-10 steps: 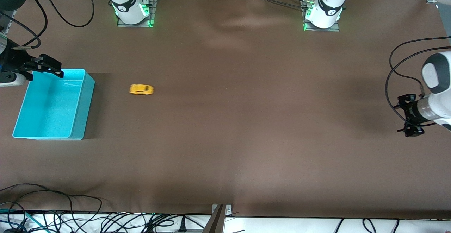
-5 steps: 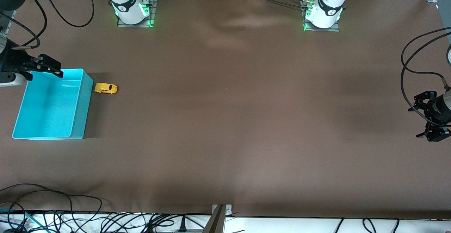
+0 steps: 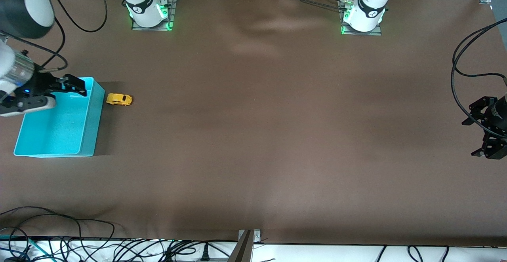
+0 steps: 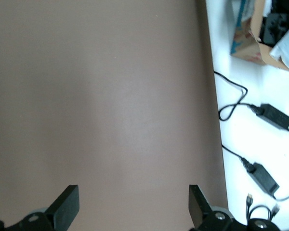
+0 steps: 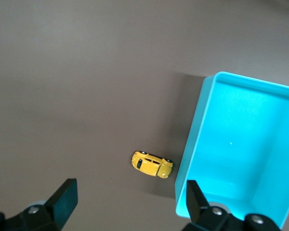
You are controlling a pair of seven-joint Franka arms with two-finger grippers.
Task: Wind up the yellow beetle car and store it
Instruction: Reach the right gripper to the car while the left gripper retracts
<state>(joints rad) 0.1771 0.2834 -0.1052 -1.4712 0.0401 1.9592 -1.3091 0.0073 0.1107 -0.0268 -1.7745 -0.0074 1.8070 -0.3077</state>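
Observation:
The yellow beetle car point(image 3: 119, 99) stands on the brown table, just short of the outer wall of the turquoise bin point(image 3: 89, 135) on the side toward the left arm's end. It also shows in the right wrist view point(image 5: 152, 164) beside the bin point(image 5: 241, 144). My right gripper point(image 3: 77, 87) is open and empty, up over the bin's top rim. My left gripper point(image 3: 489, 151) is open and empty over the table edge at the left arm's end; its wrist view shows its fingers point(image 4: 65, 207) over bare table.
Cables lie along the table's near edge point(image 3: 59, 222). Off the table edge in the left wrist view lie cables and adapters point(image 4: 267, 113) and a cardboard box point(image 4: 250, 33). The arm bases point(image 3: 148, 6) stand at the top edge.
The car rolled toward the right arm's end and stopped just short of the bin. My right gripper shifted toward the car over the bin. My left gripper drew back toward its table edge.

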